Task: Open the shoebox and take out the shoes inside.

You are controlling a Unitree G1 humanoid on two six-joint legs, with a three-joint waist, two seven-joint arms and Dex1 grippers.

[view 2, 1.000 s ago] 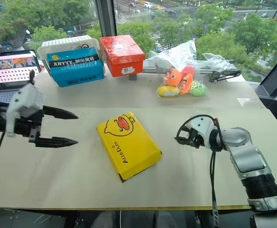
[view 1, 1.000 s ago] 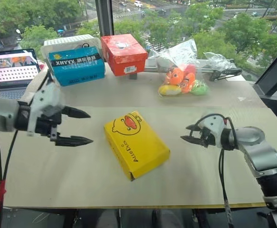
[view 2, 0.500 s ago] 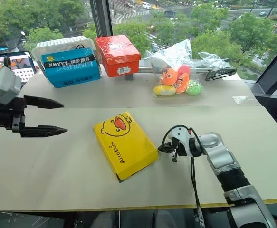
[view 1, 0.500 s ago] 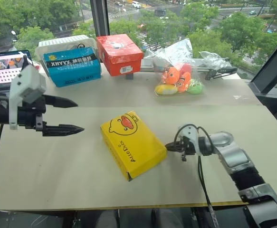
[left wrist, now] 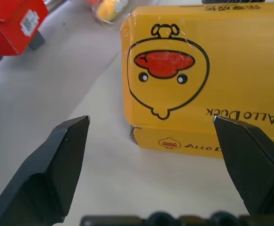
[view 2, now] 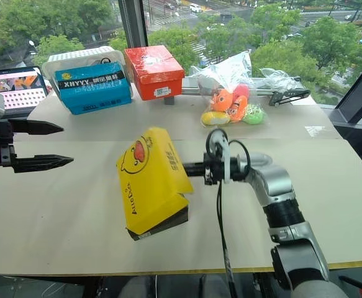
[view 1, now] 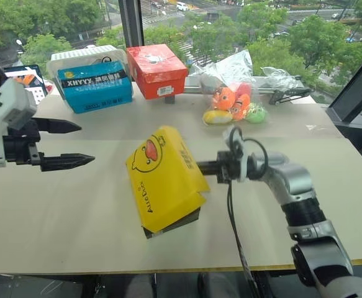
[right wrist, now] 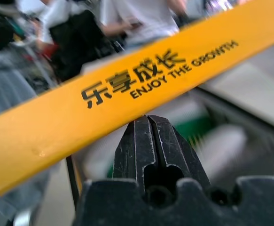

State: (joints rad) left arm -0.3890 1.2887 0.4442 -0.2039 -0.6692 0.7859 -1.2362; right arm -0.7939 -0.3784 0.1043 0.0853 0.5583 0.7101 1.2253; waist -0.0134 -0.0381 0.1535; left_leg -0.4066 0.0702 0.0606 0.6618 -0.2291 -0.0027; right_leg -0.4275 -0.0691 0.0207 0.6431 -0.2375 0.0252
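Two hands show above the pale desk (view 1: 75, 223). Mid-desk sits the shoebox (view 1: 162, 180), its yellow duck-face lid tipped up on the side toward the right hand (view 1: 200, 166), whose fingers are pressed together, their tips under the lid's front flap (the one lettered "ENJOY THE GROWTH"). Beneath that raised edge a blurred glimpse of green shows. Well off to the left hangs the left hand (view 1: 69, 144), fingers spread and holding nothing, pointing toward the box. Behind stand a blue box (view 1: 95, 88), a red-orange box (view 1: 157, 69) and bagged plush toys (view 1: 233, 105).
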